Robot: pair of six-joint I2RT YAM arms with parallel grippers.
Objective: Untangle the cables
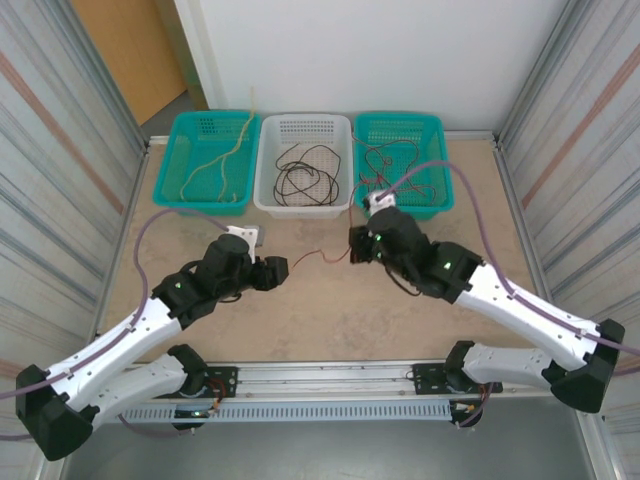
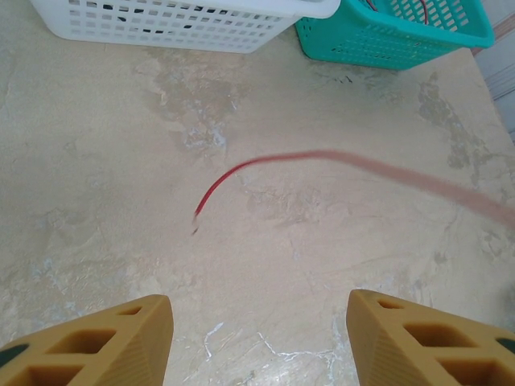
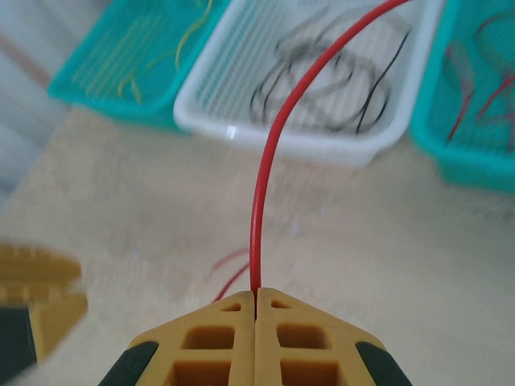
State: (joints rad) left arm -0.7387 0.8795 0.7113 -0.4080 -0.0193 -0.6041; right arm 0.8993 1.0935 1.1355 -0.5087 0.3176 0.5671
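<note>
**Right jaws pinch red cable above counter.** The right jaws are pressed fully together on a red cable (image 3: 261, 185). It rises from the seam between them in a smooth arc toward the baskets at the far side of the counter (image 1: 330, 320).

Seen from above, the same cable is a short, slack strand. It runs from the right jaws across the bare, stone-patterned surface toward the left jaws, and its free end lies just short of them.

The left jaws stand wide apart with nothing between them. Ahead of them the cable's loose tip curls over the counter, and the rest of the strand runs off to the right in a blur. Whether the tip touches the surface cannot be told.

Beyond both arms, three baskets sit side by side along the far edge:
- The white basket (image 1: 300, 211) in the middle holds loose loops of black cables (image 1: 300, 180).
- The left teal basket (image 1: 200, 207) holds yellowish cables (image 1: 215, 165), one end poking up past its far rim.
- The right teal basket (image 1: 443, 195) holds a tangle of red cables (image 1: 395, 155) with some darker strands among them.
</note>
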